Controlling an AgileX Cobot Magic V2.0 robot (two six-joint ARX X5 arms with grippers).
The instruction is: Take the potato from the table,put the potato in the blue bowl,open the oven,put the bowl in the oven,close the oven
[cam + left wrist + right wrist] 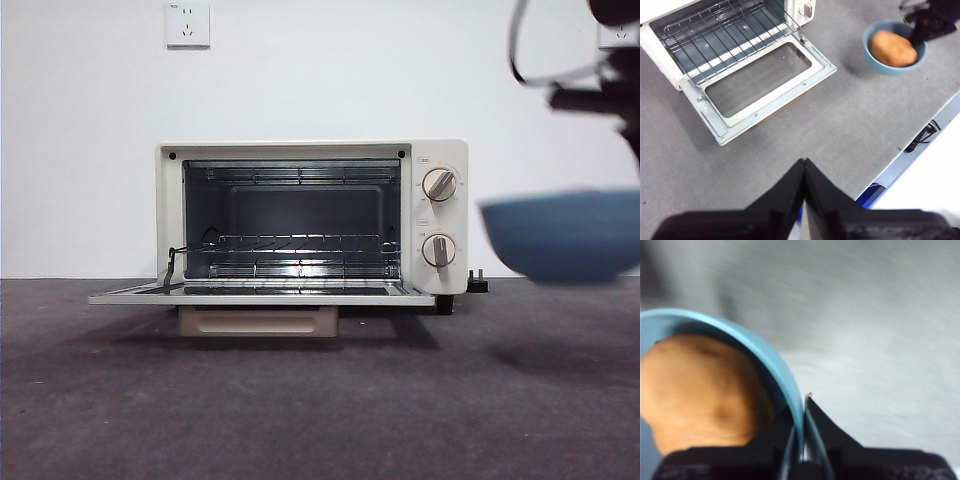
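We see one potato (893,48), lumpy and orange-brown, lying inside the one blue bowl (879,62), which it nearly fills. The right gripper (802,432) pinches the bowl's rim, one jaw inside the wall and one outside, and holds the bowl above the table (300,400), to the right of the oven (312,216) and apart from it. In the front view the bowl (565,235) is blurred and cut off by the right edge, and the potato cannot be seen over its rim. The right wrist view is also smeared, so the potato's (705,395) spots are hard to make out.

The cream-white oven stands open, its glass door (765,82) folded flat, a wire rack (295,250) inside, two round knobs on the right panel. The left gripper (804,165) hangs above the table in front of the oven, its two jaws pressed together on nothing.
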